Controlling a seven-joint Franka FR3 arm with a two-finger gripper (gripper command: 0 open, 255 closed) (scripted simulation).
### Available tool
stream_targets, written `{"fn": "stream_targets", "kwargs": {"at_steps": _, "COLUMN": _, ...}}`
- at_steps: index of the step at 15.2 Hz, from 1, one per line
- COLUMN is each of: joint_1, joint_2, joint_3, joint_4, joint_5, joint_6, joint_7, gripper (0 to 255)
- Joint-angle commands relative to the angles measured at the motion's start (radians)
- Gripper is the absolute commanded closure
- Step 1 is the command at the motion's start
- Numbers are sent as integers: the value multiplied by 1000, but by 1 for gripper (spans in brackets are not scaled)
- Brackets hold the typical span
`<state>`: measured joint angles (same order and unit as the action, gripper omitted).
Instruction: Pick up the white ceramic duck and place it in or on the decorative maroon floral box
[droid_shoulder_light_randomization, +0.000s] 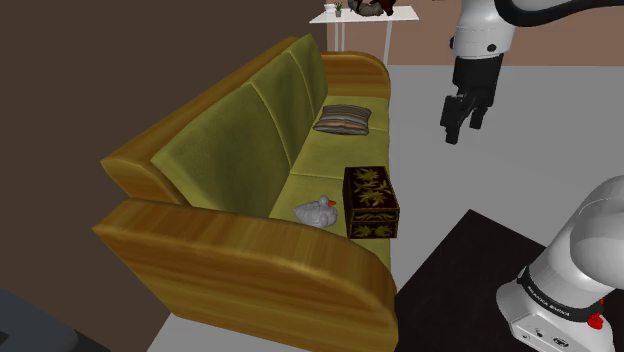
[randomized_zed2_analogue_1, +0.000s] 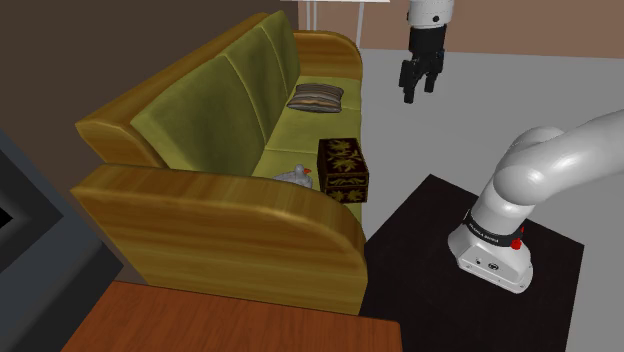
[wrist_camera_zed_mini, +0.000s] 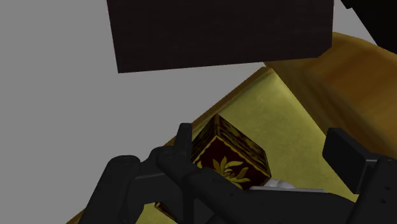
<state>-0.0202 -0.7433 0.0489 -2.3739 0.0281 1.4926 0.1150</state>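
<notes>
The white duck (droid_shoulder_light_randomization: 315, 211) sits on the olive-green seat of a sofa (droid_shoulder_light_randomization: 250, 130) with glossy wooden arms. It is at the near end of the seat, close to the near arm, with its orange beak turned toward the box (droid_shoulder_light_randomization: 372, 202). The box stands upright just beside the duck, on the shoulder view's right of it, at the front edge of the seat. It is dark maroon with a gold leaf pattern and its lid is closed. I cannot tell whether the duck and the box touch.

A striped cushion (droid_shoulder_light_randomization: 345, 120) lies farther along the seat, well apart from both.

The gripper (droid_shoulder_light_randomization: 462, 132) hangs in the air over the grey floor (droid_shoulder_light_randomization: 520, 150), off the front of the sofa, high above the seat and well apart from the duck and the box. It points downward and holds nothing. In the wrist view the two black fingers (wrist_camera_zed_mini: 184, 137) stand apart, with the box and a small white piece of the duck between and beyond them.

The arm rises from its dark stand (randomized_zed2_analogue_1: 440, 270), which sits on the floor just in front of the sofa.
</notes>
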Motion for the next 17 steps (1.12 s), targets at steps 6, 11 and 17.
{"fn": "stream_targets", "kwargs": {"at_steps": 6, "joint_1": 6, "joint_2": 127, "joint_3": 20, "joint_4": -38, "joint_5": 19, "joint_6": 176, "joint_7": 17, "gripper": 0}}
{"fn": "stream_targets", "kwargs": {"at_steps": 11, "joint_1": 11, "joint_2": 281, "joint_3": 39, "joint_4": -39, "joint_5": 32, "joint_6": 345, "joint_7": 32, "gripper": 0}}
{"fn": "stream_targets", "kwargs": {"at_steps": 17, "joint_1": 15, "joint_2": 493, "joint_3": 61, "joint_4": 7, "joint_5": 37, "joint_6": 524, "joint_7": 52, "gripper": 0}}
